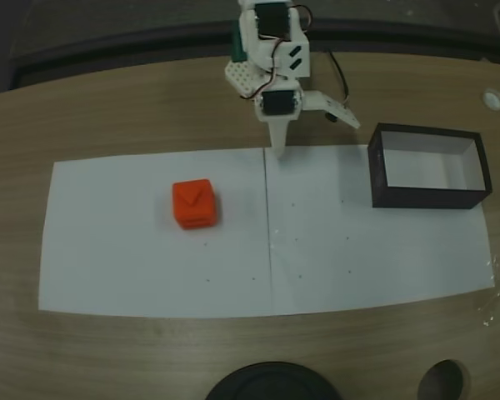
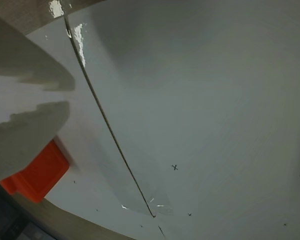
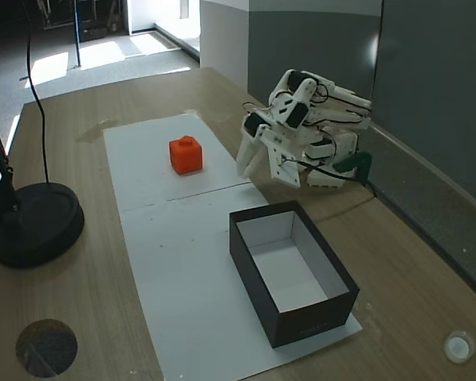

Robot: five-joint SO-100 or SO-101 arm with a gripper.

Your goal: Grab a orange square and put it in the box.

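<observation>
— What lies around the orange square (image 1: 193, 203)?
— Bare white paper (image 1: 133, 267) on the table (image 1: 108, 108); a black round lamp base (image 3: 32, 225) sits off the sheet near the table's edge (nothing stands between cube and arm).
— And the box (image 3: 297, 317)?
— At the paper's other end, white inside, holding nothing.
— The jaws?
— The gripper (image 1: 312, 133) hangs at the paper's far edge — jaws spread wide, holding nothing, well apart from the cube.

orange-red cube (image 1: 193, 203), black box, white inside (image 1: 429, 197), white pincer (image 1: 315, 133)
</observation>
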